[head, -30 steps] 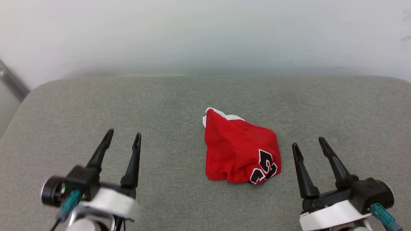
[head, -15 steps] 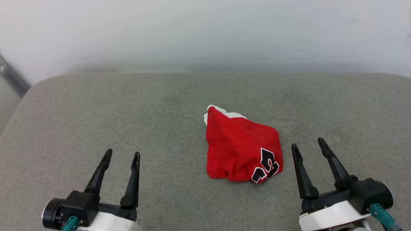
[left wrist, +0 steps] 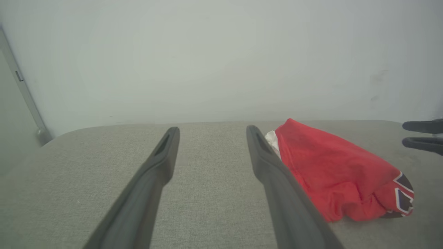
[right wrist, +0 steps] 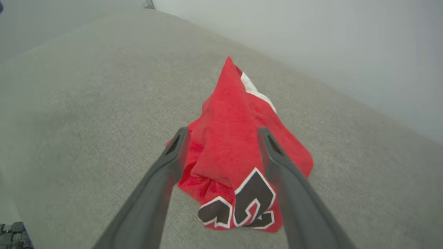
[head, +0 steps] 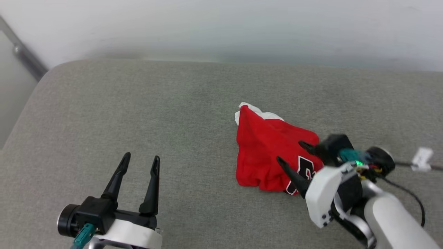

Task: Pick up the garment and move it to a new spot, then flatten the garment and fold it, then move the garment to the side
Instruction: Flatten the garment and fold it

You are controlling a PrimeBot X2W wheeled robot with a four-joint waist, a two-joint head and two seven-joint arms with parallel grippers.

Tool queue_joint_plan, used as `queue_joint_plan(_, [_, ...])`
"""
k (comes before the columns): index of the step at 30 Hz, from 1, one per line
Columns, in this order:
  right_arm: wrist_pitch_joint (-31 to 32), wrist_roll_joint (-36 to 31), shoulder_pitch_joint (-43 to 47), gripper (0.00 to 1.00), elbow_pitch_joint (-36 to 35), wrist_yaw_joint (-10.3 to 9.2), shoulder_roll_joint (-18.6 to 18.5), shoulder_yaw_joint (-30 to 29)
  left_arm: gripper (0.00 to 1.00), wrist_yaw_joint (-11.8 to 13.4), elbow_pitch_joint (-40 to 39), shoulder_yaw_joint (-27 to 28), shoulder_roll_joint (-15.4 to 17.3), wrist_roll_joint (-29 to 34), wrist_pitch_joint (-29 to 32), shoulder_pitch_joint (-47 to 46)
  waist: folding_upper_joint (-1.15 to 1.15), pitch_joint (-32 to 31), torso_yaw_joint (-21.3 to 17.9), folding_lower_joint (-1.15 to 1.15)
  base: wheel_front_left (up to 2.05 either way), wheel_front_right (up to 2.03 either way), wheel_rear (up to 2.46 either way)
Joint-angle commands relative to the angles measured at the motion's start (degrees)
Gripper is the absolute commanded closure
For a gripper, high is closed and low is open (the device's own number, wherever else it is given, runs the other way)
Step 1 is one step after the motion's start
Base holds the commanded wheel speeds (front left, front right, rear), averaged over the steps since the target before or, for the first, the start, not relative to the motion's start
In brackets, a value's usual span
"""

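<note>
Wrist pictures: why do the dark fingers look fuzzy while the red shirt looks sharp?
Right wrist view: the fingers sit close to the lens and blur, the shirt is crisp. Left wrist view: fingers equally soft. Head view: right gripper slightly smeared, light flat, shadows faint.

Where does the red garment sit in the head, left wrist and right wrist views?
Head view: the garment lies right of centre on the grey cushion, with the right gripper over its right side.
Left wrist view: right half, on the cushion.
Right wrist view: centre, framed by the open fingers.
Shared landmark: the white sleeve at the garment's far tip.
</note>
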Motion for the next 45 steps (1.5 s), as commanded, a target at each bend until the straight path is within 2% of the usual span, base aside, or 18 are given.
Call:
queue_joint_plan(1, [1.50,0.32,-1.60,0.00,-0.04,-0.04,-0.85,0.51,0.00,-0.22,0.26,0.01,-0.40,0.40,-0.15,-0.51,0.00,0.70,0.85,-0.01,0.00,0.00,0.00])
queue_joint_plan(6, [19.02,3.83,-9.88,0.00,3.92,-0.03,-2.02,4.16,0.00,-1.71,1.57,0.17,-2.16,1.57,-0.15,-1.66,0.00,1.69,3.67,-0.01,0.00,0.00,0.00])
queue_joint_plan(9, [24.81,3.14,-13.69,0.00,7.37,-0.04,-1.29,4.83,0.00,-2.29,2.18,0.00,-3.09,2.29,-0.15,-2.02,0.00,2.05,5.75,-0.01,0.00,0.00,0.00])
queue_joint_plan(13, [27.69,1.25,-16.95,0.00,13.00,-0.04,-0.06,4.85,0.00,-2.97,2.99,-0.43,-4.00,3.03,-0.15,-2.27,0.00,2.40,8.55,-0.01,0.00,0.00,0.00])
queue_joint_plan(20, [26.20,-2.29,-19.71,0.00,21.42,-0.04,0.49,4.99,0.00,-3.57,4.56,-0.86,-5.15,3.63,-0.15,-1.60,0.00,2.77,11.72,-0.01,0.00,0.00,0.00])
queue_joint_plan(21, [26.02,-2.58,-19.80,0.31,22.42,-0.04,0.44,5.03,0.00,-3.66,4.67,-0.97,-5.20,3.74,-0.15,-1.52,0.00,2.79,11.96,-0.01,0.00,0.00,0.00])
queue_joint_plan(22, [25.67,-2.75,-19.93,0.85,23.15,-0.04,0.37,5.17,0.00,-3.68,4.83,-1.03,-5.25,3.77,-0.15,-1.51,0.00,2.83,12.15,-0.01,0.00,0.00,0.00])
queue_joint_plan(23, [25.17,-2.95,-20.04,1.00,23.87,-0.04,0.23,5.24,0.00,-3.75,4.97,-1.12,-5.32,3.71,-0.15,-1.54,0.00,2.85,12.31,-0.01,0.00,0.00,0.00])
queue_joint_plan(28, [20.41,-3.27,-21.31,1.00,25.07,-0.04,1.00,4.41,0.00,-3.93,5.32,-0.52,-5.38,3.78,-0.15,-1.19,0.00,2.28,11.91,-0.01,0.00,0.00,0.00])
queue_joint_plan(32, [16.69,-2.20,-21.78,1.00,23.02,-0.04,1.69,3.65,0.00,-3.96,5.48,0.06,-5.00,4.00,-0.15,-0.77,0.00,1.14,10.17,-0.01,0.00,0.00,0.00])
queue_joint_plan(38, [11.93,1.44,-17.16,1.00,13.69,-0.04,1.11,-0.66,0.00,-4.02,4.88,1.53,-4.51,3.88,-0.16,-0.15,0.00,-0.14,5.89,-0.01,0.00,0.00,0.00])
queue_joint_plan(45, [5.88,3.90,-4.52,1.00,1.28,-0.04,0.01,-11.22,0.00,-4.03,4.63,2.50,-4.40,4.24,-0.16,-0.39,0.00,-0.04,0.74,-0.01,0.00,0.00,0.00])
